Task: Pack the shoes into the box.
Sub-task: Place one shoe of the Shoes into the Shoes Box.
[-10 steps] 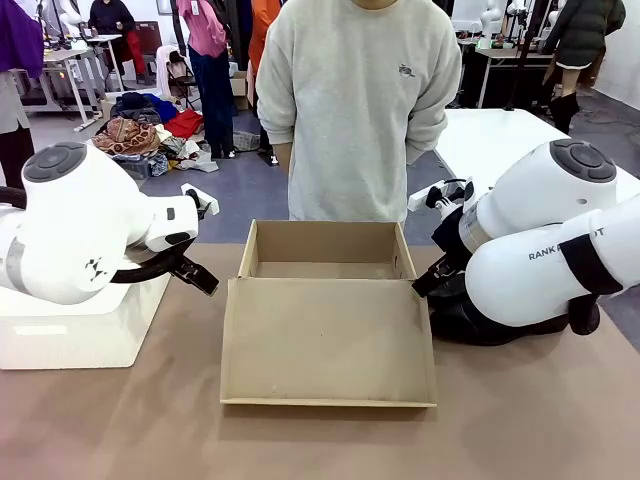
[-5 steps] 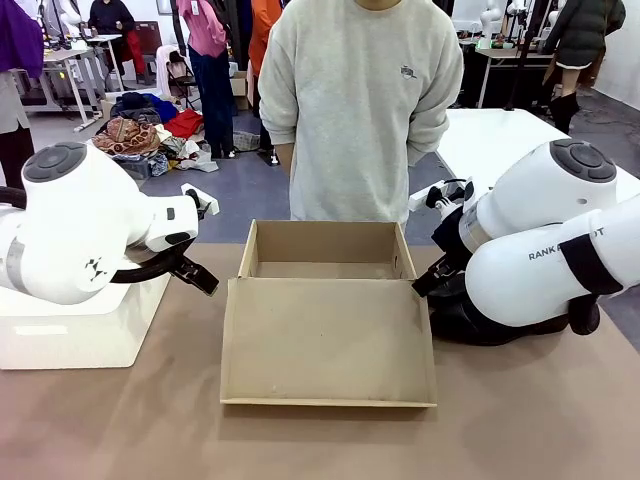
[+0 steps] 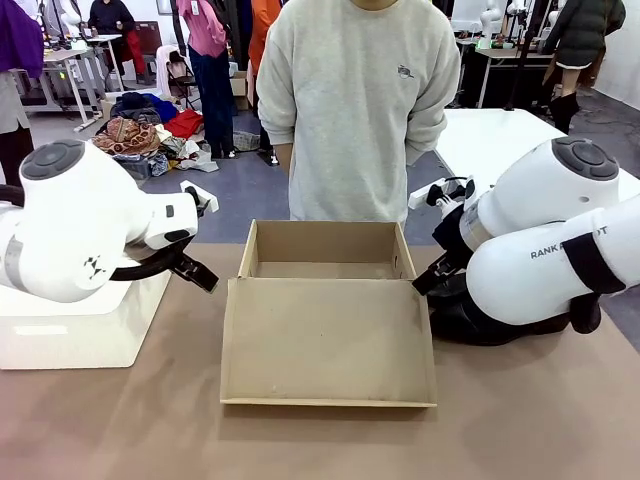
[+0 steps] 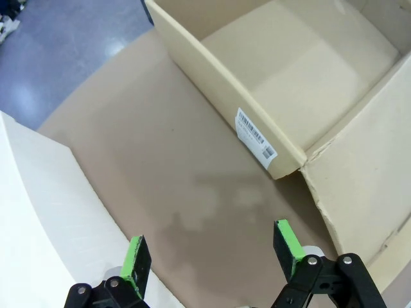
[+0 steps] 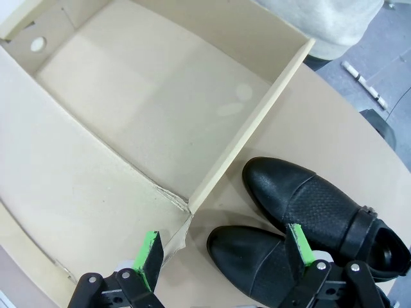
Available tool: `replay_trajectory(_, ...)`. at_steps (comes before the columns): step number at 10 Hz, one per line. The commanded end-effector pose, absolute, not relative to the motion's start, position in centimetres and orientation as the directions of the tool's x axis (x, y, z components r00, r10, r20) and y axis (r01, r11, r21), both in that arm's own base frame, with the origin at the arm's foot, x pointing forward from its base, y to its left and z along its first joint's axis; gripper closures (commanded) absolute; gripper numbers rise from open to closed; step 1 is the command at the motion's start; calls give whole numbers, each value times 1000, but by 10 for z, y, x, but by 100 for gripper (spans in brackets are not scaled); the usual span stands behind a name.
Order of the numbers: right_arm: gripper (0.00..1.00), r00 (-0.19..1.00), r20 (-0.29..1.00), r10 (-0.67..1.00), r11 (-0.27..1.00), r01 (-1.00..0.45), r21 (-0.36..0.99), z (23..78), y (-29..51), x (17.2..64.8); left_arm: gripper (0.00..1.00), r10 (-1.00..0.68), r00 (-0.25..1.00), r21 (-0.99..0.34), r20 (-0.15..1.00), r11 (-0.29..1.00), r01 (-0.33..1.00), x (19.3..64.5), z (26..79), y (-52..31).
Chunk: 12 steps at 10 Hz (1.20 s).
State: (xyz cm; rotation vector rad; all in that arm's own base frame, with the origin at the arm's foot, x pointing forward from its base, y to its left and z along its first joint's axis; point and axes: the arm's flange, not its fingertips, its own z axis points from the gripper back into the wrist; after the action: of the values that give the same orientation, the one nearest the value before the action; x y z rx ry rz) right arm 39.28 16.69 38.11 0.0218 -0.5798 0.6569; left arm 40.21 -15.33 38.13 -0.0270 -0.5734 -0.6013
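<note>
Note both grippers released: left gripper (image 4: 210,249) spread wide over bare table (image 4: 160,160) beside box (image 3: 325,240), right gripper (image 5: 225,247) spread wide just above shoes (image 5: 308,202). Find shoes side by side on table, just outside box's right wall; box empty, flap (image 3: 328,340) lying flat. For the pick: straddle the nearer shoe (image 5: 247,260) across its width, clamp firmly, lift clear of wall before swinging inward, avoid nudging its partner.
</note>
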Motion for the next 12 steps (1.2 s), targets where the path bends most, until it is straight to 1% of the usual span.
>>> replay_trajectory(1, 0, 635, 533, 559, 804, -573, -160, 415, 165, 383, 0, -537, 660, 159, 525, 824, 544, 389, 407, -153)
replay_trajectory(5, 0, 588, 538, 605, 763, -621, -180, 461, 168, 362, 0, -560, 646, 150, 519, 804, 576, 373, 455, -158)
replay_trajectory(8, 0, 553, 534, 639, 733, -648, -206, 481, 171, 349, 0, -601, 616, 191, 510, 777, 599, 358, 491, -156)
replay_trajectory(10, 0, 499, 563, 658, 690, -699, -187, 491, 165, 346, 0, -669, 537, 205, 514, 704, 680, 357, 506, -152)
replay_trajectory(12, 0, 421, 587, 691, 617, -767, -176, 511, 158, 342, 0, -742, 425, 216, 518, 594, 775, 357, 533, -139)
